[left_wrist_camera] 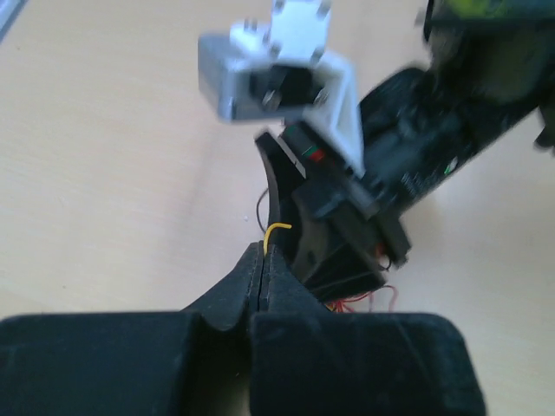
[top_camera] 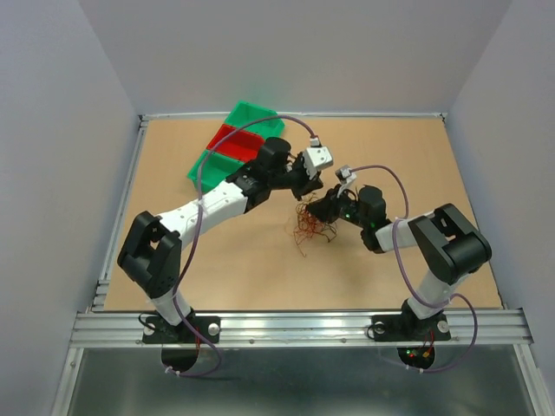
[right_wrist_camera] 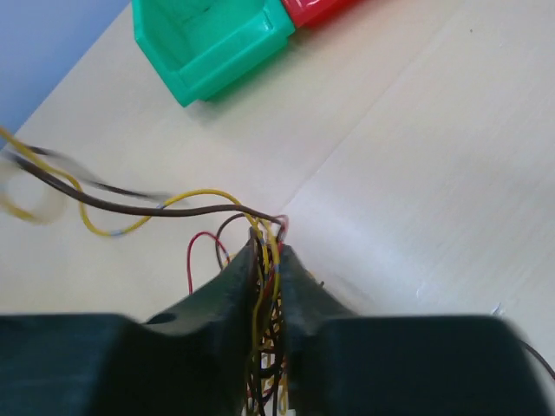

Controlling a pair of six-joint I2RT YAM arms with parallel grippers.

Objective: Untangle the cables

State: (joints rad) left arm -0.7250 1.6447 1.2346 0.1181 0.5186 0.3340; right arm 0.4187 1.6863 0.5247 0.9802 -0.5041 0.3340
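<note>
Two grippers, both clenched: left gripper [left_wrist_camera: 264,253] pinching one yellow strand [left_wrist_camera: 277,228]; right gripper [right_wrist_camera: 267,251] clamping the cable clump [top_camera: 310,227], mid-table [top_camera: 251,273]. Step: strand separation. Next, probably: slow pull apart.

We are seeing a green bin [top_camera: 250,117], a red bin [top_camera: 236,144] and another green bin [top_camera: 205,170] sitting touching in a row on the tan table [top_camera: 217,277], far left.
</note>
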